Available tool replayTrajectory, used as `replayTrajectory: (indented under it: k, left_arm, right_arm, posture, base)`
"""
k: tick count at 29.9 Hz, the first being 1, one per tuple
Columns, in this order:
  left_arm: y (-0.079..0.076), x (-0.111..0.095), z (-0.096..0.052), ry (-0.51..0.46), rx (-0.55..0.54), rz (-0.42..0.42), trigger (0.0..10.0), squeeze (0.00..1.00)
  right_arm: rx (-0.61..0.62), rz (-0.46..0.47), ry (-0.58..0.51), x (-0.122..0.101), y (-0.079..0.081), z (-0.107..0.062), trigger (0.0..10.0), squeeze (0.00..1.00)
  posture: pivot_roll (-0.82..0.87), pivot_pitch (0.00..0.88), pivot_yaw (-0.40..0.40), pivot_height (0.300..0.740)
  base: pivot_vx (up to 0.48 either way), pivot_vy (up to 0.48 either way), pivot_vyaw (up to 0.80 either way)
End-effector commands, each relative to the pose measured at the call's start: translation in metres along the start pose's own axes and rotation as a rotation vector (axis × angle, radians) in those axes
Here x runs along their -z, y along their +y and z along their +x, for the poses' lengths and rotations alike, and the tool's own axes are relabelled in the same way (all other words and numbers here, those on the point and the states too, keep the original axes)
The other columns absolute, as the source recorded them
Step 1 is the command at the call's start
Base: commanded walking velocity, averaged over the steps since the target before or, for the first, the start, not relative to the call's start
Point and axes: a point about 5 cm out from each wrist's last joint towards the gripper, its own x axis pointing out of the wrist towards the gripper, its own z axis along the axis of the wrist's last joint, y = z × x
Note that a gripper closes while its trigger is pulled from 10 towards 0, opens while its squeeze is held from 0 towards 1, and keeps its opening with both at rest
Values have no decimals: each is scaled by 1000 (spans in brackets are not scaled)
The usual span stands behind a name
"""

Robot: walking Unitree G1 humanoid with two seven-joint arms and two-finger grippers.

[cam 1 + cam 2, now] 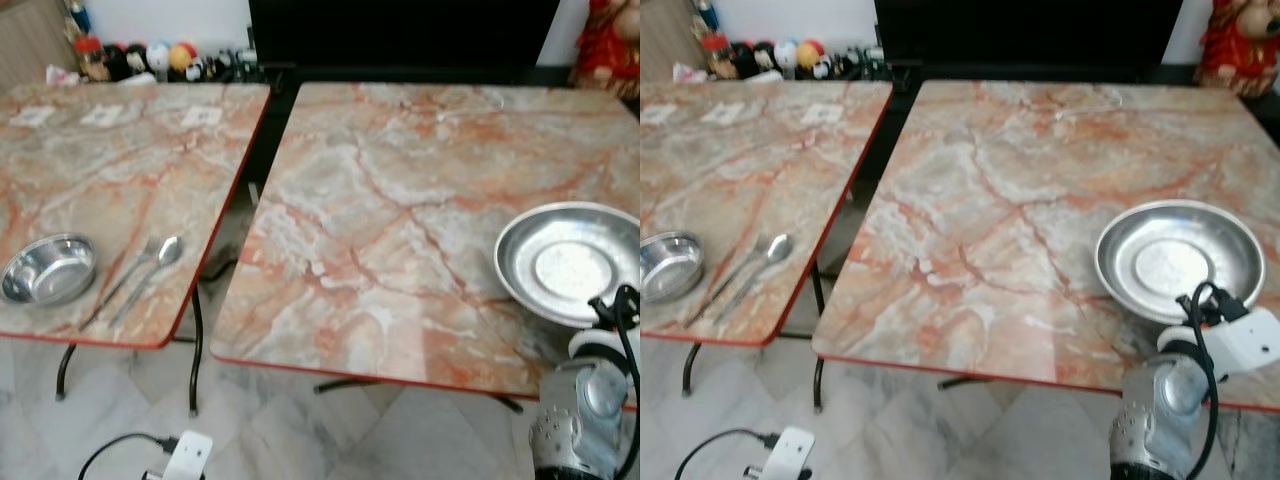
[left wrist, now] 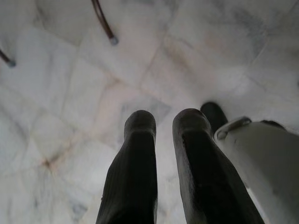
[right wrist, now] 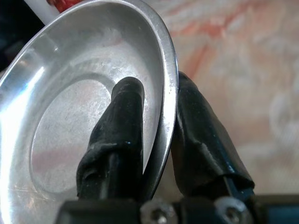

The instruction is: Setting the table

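A wide steel plate (image 1: pixel 570 262) is held up above the right side of the right marble table (image 1: pixel 400 200), close to its front edge. My right gripper (image 3: pixel 161 86) is shut on the plate's near rim (image 3: pixel 170 70), one finger inside and one under it; the right arm (image 1: pixel 590 400) reaches up from below the table edge. On the left marble table (image 1: pixel 120 170) a small steel bowl (image 1: pixel 48 270) sits near the front, with a fork (image 1: pixel 125 278) and a spoon (image 1: pixel 150 270) side by side to its right. My left gripper (image 2: pixel 163 121) hangs over the floor, open and empty.
A narrow gap (image 1: pixel 235 230) separates the two tables, whose thin metal legs (image 1: pixel 195 360) stand on the tiled floor. A white part of my left arm with a black cable (image 1: pixel 185 455) hangs over the floor in front. Paper cards (image 1: pixel 200 116) and toys (image 1: pixel 150 58) are at the back left.
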Motion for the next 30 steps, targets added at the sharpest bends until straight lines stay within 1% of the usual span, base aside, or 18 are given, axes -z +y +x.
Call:
replayTrajectory:
  k: [1,3,4,8,10,16,19,20,21,22,23,30]
  left_arm:
    - [2,10,-2,32,-11,0,10000,0]
    - [2,10,-2,31,-13,0,10000,0]
    - [2,10,-2,31,-14,0,10000,0]
    - [3,10,-2,32,-16,2,10000,0]
    - [4,10,-2,33,-16,2,10000,0]
    - [4,10,-2,33,-18,5,10000,0]
    - [4,10,-2,34,-19,6,10000,0]
    - [3,10,-2,35,-19,7,10000,0]
    - [3,10,-2,35,-19,7,10000,0]
    - [3,10,-2,35,-20,7,10000,0]
    - [4,10,-2,35,-20,7,10000,0]
    - [5,10,-2,33,-24,6,10000,0]
  right_arm:
    - [23,23,28,3,-1,-2,10000,0]
    - [28,22,44,5,-2,-3,10000,0]
    - [36,8,64,8,-3,-4,10000,0]
    - [87,39,106,14,-9,-7,10000,0]
    - [104,49,115,15,-11,-8,10000,0]
    - [158,26,138,18,-20,-14,10000,0]
    - [166,26,147,19,-22,-15,10000,0]
    - [168,30,149,19,-22,-16,10000,82]
    - [170,32,150,19,-22,-16,10000,282]
    - [174,30,150,19,-22,-16,10000,812]
    - [179,27,147,18,-23,-16,10000,871]
    - [199,19,145,15,-26,-21,10000,855]
  posture:
    - [-74,81,27,740]
    - [-74,81,27,740]
    - [-74,81,27,740]
    - [-75,83,27,740]
    - [-75,83,27,740]
    - [-73,83,25,740]
    - [-74,84,26,740]
    - [-74,84,26,740]
    - [-73,83,25,740]
    - [-73,83,24,740]
    - [-73,83,24,740]
    - [-72,83,23,740]
  base:
    - [0,0,0]
    - [0,0,0]
    - [0,0,0]
    - [0,0,0]
    - [0,0,0]
    - [0,0,0]
    - [0,0,0]
    - [0,0,0]
    - [0,0,0]
    - [0,0,0]
    - [0,0,0]
    - [0,0,0]
